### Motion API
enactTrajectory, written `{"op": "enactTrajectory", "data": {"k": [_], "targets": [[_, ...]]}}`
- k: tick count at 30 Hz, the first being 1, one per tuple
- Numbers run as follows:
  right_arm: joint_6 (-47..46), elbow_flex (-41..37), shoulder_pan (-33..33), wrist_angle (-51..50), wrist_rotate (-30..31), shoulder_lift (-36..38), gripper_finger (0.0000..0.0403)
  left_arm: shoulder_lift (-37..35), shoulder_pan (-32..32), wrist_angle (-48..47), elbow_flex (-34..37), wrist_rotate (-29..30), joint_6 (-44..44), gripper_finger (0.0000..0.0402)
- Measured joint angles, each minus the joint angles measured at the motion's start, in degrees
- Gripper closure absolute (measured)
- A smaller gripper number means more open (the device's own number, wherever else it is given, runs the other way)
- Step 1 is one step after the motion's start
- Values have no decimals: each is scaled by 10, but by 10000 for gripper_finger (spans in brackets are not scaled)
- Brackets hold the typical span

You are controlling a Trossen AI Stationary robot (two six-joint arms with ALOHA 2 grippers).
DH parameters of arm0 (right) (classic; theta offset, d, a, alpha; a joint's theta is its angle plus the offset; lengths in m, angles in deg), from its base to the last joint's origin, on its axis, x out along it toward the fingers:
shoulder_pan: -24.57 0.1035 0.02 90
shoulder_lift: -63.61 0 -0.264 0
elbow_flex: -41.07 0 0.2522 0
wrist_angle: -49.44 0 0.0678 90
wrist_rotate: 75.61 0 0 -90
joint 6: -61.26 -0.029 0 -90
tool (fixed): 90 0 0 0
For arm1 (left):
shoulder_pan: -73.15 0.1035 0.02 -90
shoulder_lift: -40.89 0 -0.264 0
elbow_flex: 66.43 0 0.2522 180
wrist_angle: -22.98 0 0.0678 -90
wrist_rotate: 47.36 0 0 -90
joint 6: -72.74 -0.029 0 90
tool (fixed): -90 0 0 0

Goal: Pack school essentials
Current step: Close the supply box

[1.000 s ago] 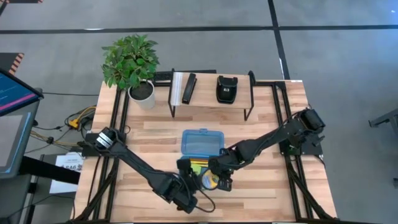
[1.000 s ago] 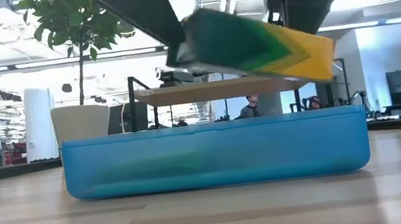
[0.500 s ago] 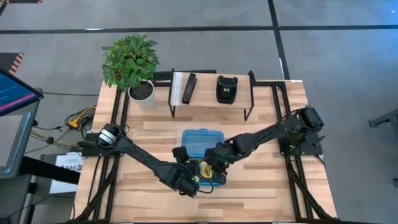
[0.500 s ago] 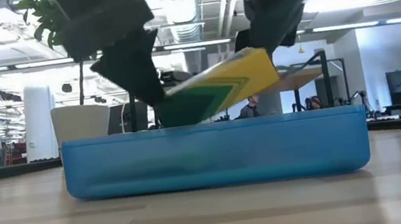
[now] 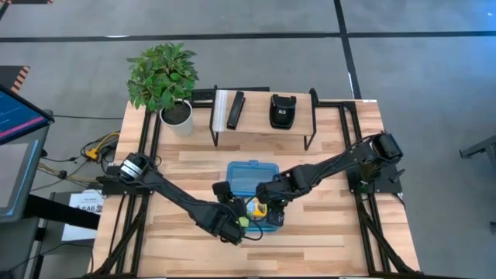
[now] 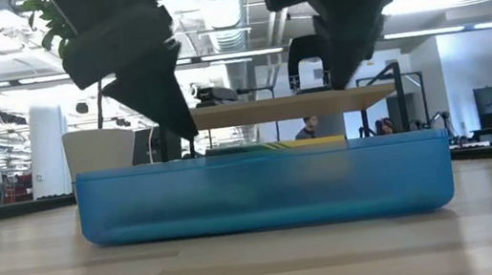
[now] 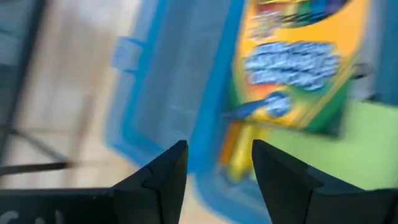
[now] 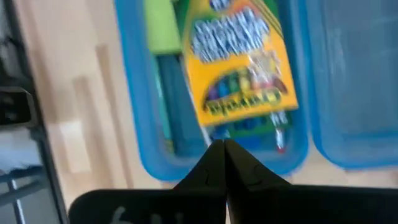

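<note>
The yellow-green crayon box (image 5: 255, 208) (image 8: 239, 62) (image 7: 292, 62) lies flat in the tray of the open translucent blue case (image 5: 273, 222) (image 6: 263, 193), and only its top edge (image 6: 276, 145) shows over the rim. A lime-green sticky-note pad (image 7: 348, 155) (image 8: 163, 25) and some pencils (image 7: 239, 149) lie in the tray beside it. My left gripper (image 5: 235, 225) (image 7: 217, 165) is open and hovers over the tray's far-left part. My right gripper (image 5: 267, 200) (image 8: 224, 152) is shut and hangs above the tray. Scissors and eraser do not show.
The case's lid (image 5: 252, 177) lies open on the far side of the tray. A low shelf (image 5: 263, 128) near the far edge carries two black objects (image 5: 235, 110) (image 5: 282, 110). A potted plant (image 5: 163, 74) stands at the far left. Bare wood lies left and right of the case.
The crayon box hung tilted above the case, came down into the tray and now lies flat, free of any hold. Both grippers moved toward the far edge, from the near side of the case to a place over the tray.
</note>
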Motion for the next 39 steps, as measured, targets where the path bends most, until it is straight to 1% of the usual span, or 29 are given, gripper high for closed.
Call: {"op": "enactTrajectory", "data": {"k": [2,4,6,8,10,13,18,20,22,25,27,30,33,37,39], "targets": [[5,0,1,-20,8,0,395,-9,-8,-24,1,27,10,233],[19,0,5,-27,32,0,395,-21,-22,-42,1,60,22,233],[37,0,7,-21,42,0,395,-46,-39,-53,21,88,37,233],[52,0,7,-15,44,0,395,-87,-52,-30,65,100,49,233],[68,0,7,5,45,0,395,-140,-64,14,126,109,56,233],[91,0,2,40,45,0,395,-229,-78,153,239,108,31,233],[114,-10,-15,82,49,8,395,-363,-100,420,417,103,-61,233],[115,-37,-24,113,49,24,395,-402,-108,520,474,101,-101,233],[114,-73,-32,146,49,46,395,-438,-113,596,525,97,-128,233],[101,-146,-45,211,50,97,395,-475,-115,683,583,93,-146,233],[100,-197,-52,282,62,135,395,-490,-115,717,609,92,-154,233],[96,-265,-65,352,91,180,395,-500,-105,745,630,92,-155,233],[74,-315,-82,369,112,208,395,-500,-86,748,634,74,-155,233],[35,-368,-95,374,140,219,395,-490,-52,747,635,36,-159,233],[24,-393,-97,408,140,216,395,-487,-36,744,635,14,-161,233]]}}
